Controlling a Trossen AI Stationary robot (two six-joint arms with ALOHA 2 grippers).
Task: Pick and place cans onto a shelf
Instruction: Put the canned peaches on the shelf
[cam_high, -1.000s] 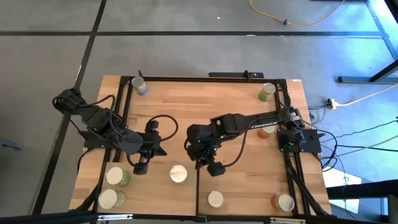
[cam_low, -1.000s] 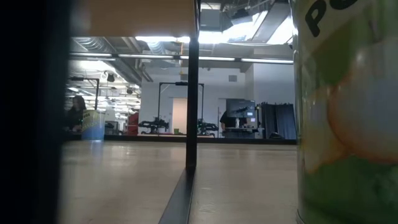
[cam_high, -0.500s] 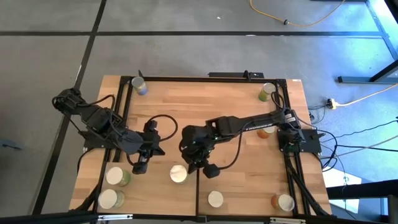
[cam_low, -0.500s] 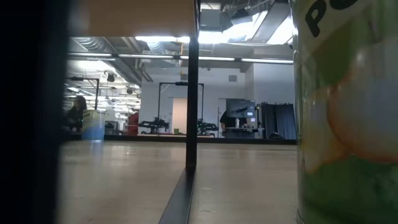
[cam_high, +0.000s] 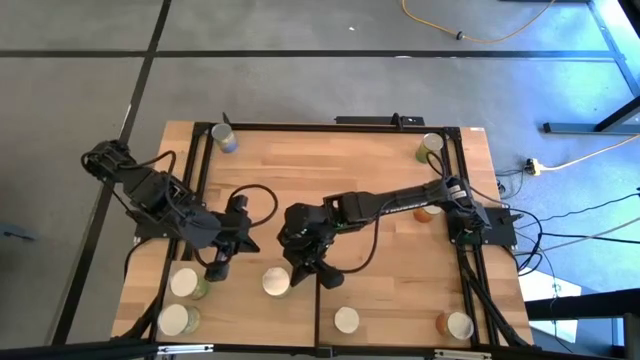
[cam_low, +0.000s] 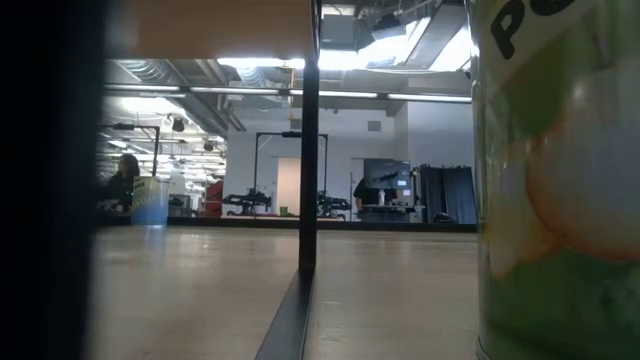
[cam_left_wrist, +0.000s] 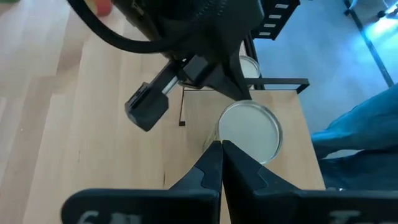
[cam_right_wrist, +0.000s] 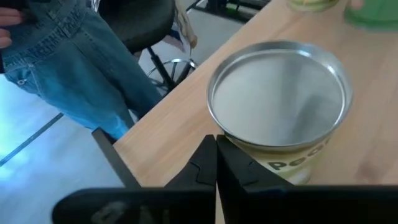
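Observation:
Several cans stand upright on the wooden table (cam_high: 330, 170). One with a pale top (cam_high: 277, 282) (cam_right_wrist: 277, 102) stands near the middle front, and my right gripper (cam_high: 300, 272) (cam_right_wrist: 216, 146) is shut right beside it. My left gripper (cam_high: 218, 270) (cam_left_wrist: 221, 149) is shut and hangs left of that can (cam_left_wrist: 249, 127), next to a green can (cam_high: 187, 283). The shelf's wooden panel (cam_low: 220, 25) and dark divider (cam_low: 308, 140) show in the low view. My right gripper's shut fingers (cam_right_wrist: 208, 158) press their tips against the can's side just under the top rim (cam_right_wrist: 239, 144). They come slanting down from the table's right. The can stands upright on the table.
Other cans stand at the far left corner (cam_high: 224, 138), the far right corner (cam_high: 431, 146), the near left (cam_high: 178, 320), the near middle (cam_high: 346, 320) and the near right (cam_high: 457, 325). A green can (cam_low: 560, 180) fills the low view's right. A person in jeans (cam_right_wrist: 68, 68) stands by the near edge.
My right gripper has gone toward the table's left and near edges, keeping its height and turning at the wrist. The pale-topped can has slid a little leftward along the table ahead of its shut fingers, staying upright.

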